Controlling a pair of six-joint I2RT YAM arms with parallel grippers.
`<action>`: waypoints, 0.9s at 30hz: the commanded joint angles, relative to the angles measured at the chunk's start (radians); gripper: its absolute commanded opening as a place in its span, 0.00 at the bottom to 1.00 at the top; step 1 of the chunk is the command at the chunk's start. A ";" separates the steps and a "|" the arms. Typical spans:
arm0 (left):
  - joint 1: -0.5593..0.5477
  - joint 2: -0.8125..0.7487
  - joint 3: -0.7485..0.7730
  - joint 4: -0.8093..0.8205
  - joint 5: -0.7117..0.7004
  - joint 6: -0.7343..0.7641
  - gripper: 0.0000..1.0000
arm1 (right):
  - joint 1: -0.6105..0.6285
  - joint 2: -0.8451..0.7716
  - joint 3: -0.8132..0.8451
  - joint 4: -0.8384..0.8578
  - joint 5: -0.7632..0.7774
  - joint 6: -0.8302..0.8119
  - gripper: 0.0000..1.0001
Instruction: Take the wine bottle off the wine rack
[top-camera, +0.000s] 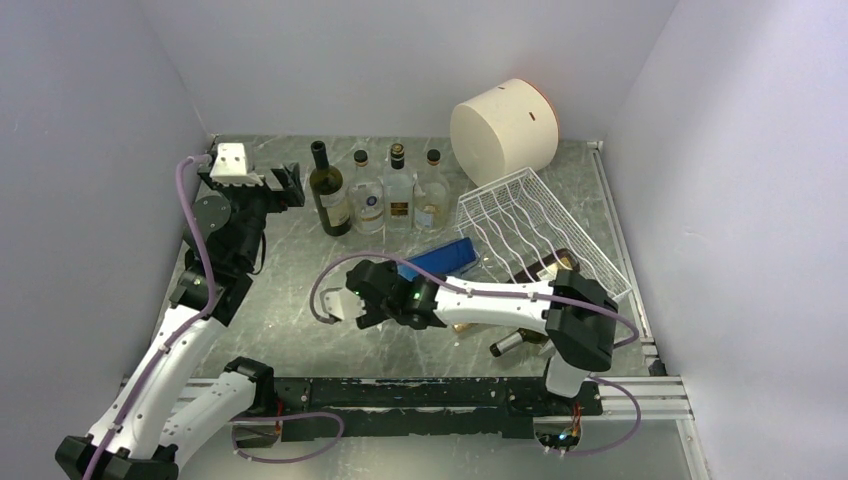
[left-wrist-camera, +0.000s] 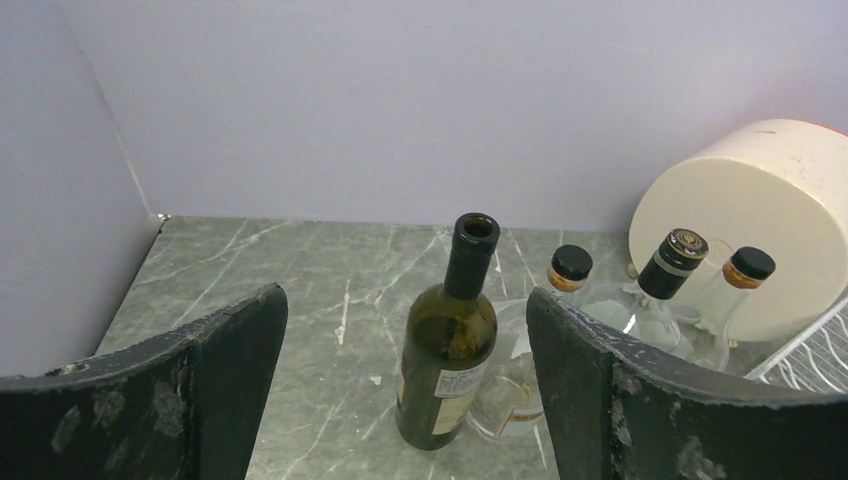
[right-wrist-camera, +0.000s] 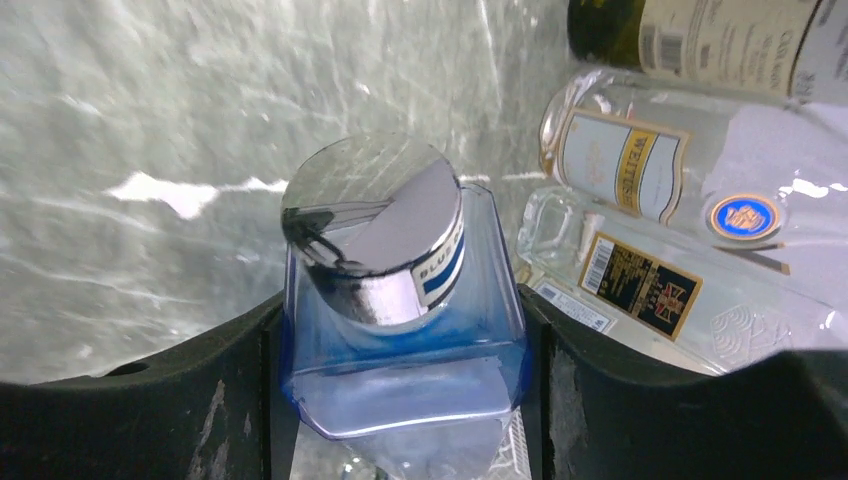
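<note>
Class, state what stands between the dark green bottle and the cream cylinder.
Three clear bottles stand in a row between them, seen in the top external view.

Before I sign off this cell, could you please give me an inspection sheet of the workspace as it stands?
Surface: grey veined marble table.
Job's things: white wire wine rack, tilted, at right; blue bottle with a silver cap by the rack's left edge.
Clutter: open dark wine bottle and three clear bottles standing at the back; cream cylinder behind the rack; lying bottle by the right arm.
Grippers: left gripper open, empty, facing the dark wine bottle; right gripper shut on the blue bottle.
Cables: purple cables along both arms, looping near the bases.
Surroundings: plain pale walls on three sides.
</note>
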 joint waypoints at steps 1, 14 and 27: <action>0.018 -0.039 0.020 0.012 -0.047 0.015 0.92 | 0.049 -0.074 0.068 0.112 -0.017 0.136 0.07; 0.041 -0.063 0.014 0.013 -0.092 0.009 0.90 | 0.055 -0.223 0.016 0.563 0.039 0.392 0.00; 0.041 -0.062 0.011 0.012 -0.097 0.006 0.90 | -0.080 -0.092 0.157 0.763 0.020 0.808 0.00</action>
